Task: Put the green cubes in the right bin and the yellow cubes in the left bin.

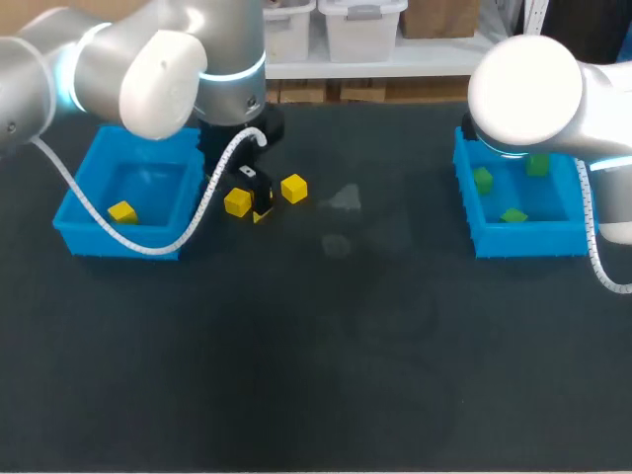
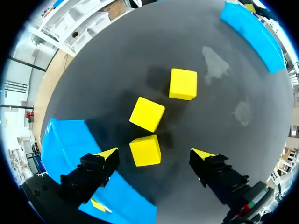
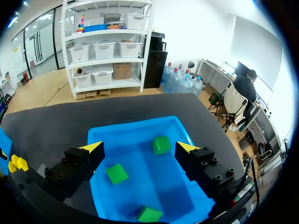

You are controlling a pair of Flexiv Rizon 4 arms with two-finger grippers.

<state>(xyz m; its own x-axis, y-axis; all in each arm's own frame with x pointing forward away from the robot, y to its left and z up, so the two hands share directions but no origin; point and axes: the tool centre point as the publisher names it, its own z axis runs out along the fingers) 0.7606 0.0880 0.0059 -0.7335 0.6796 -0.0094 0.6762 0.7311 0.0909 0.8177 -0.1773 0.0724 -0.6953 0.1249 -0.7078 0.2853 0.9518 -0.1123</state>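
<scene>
Three yellow cubes lie on the dark table by the left bin (image 1: 79, 188): a far cube (image 2: 183, 84), a middle cube (image 2: 147, 114) and a near cube (image 2: 145, 150). My left gripper (image 2: 155, 156) hangs open over them, and the near cube sits between its fingers without touching either. One more yellow cube (image 1: 122, 211) lies inside the left bin. The right bin (image 3: 135, 133) holds three green cubes (image 3: 161, 144), (image 3: 116, 173), (image 3: 149, 214). My right gripper (image 3: 140, 149) is open and empty above that bin. In the head view my right arm (image 1: 523, 89) hides it.
From overhead, two yellow cubes (image 1: 237, 202), (image 1: 293, 189) show beside my left gripper (image 1: 255, 195); the third is mostly under it. The right bin (image 1: 472, 222) stands at the table's right. Pale smudges (image 1: 344, 199) mark the mat between the bins.
</scene>
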